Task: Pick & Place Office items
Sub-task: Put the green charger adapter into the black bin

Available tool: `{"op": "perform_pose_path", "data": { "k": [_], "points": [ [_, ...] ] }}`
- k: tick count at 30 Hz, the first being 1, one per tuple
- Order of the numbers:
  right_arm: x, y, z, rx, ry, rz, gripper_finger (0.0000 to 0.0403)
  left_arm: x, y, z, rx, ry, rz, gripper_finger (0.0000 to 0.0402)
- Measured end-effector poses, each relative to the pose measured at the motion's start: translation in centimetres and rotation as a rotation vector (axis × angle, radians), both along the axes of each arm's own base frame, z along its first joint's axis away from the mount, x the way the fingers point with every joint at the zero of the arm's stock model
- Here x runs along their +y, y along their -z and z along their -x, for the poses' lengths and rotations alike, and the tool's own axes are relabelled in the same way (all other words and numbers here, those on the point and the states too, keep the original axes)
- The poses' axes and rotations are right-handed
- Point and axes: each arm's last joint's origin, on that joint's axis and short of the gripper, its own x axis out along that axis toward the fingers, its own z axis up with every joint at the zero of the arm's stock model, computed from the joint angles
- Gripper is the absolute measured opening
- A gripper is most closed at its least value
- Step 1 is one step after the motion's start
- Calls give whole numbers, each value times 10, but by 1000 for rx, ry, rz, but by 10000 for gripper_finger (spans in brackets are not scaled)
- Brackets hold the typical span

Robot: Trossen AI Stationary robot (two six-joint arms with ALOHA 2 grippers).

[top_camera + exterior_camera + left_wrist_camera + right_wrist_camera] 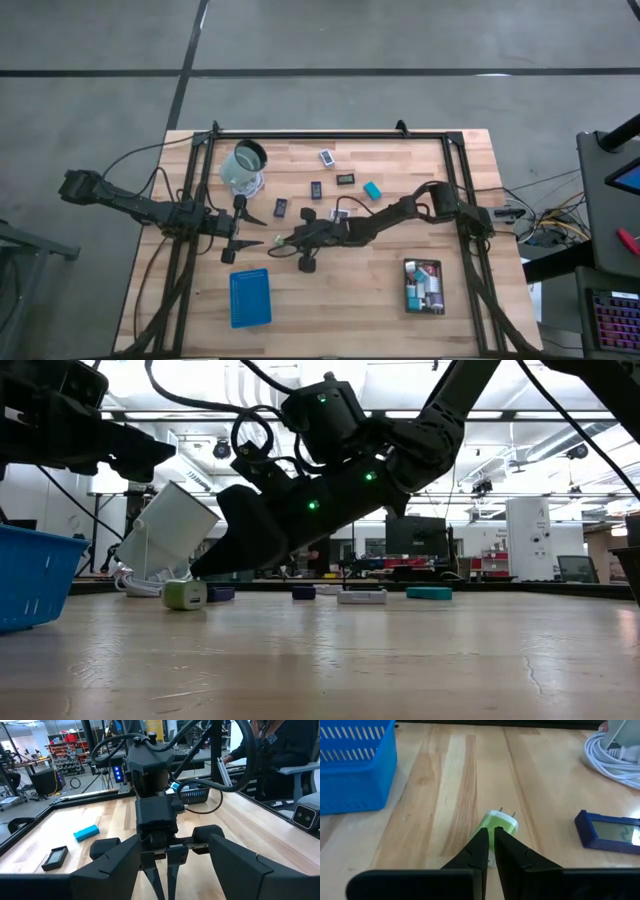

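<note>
A small green-and-white plug block [499, 826], one of the office items, lies flat on the wooden table, its two prongs pointing away from my right gripper [490, 836]. That gripper slants down from the table's right, fingers shut, tips at the block's near end [185, 595]. My left gripper [243, 224] waits open at the table's left, facing the right one and holding nothing. Other items lie loose toward the far side: a teal block [372, 189], flat dark rectangles [346, 179] and a navy one [610, 831]. My right gripper has its shut fingertips [481, 840] over the near end of the green block [492, 822], slanting down from the table's right. The tips hide that spot, so I cannot tell whether they touch it. The block lies flat on the table.
A blue tray [250, 297] stands near the front edge, left of the green block. A black tray [423, 286] holding several items sits at the front right. A pale grey-green cup [243, 165] with a white cable [615, 760] stands at the far left. A dark frame [320, 133] borders the table.
</note>
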Motion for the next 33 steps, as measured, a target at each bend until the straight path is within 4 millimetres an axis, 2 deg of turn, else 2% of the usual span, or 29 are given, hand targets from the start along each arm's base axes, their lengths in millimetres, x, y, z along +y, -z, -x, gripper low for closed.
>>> {"op": "perform_pose_path", "data": {
  "k": [12, 17, 22, 28, 33],
  "points": [
    [0, 2, 1, 56, 1, 6, 27, 0, 0, 0, 0, 0, 0, 237],
    [1, 11, 6, 143, 6, 0, 27, 0, 0, 0, 0, 0, 0, 237],
    [2, 3, 10, 181, 17, -19, 27, 0, 0, 0, 0, 0, 0, 237],
    [6, -19, 13, 169, 24, 18, 27, 0, 0, 0, 1, 0, 0, 237],
    [6, -19, 14, 185, 18, 33, 27, 0, 0, 0, 0, 0, 0, 237]
  ]
}}
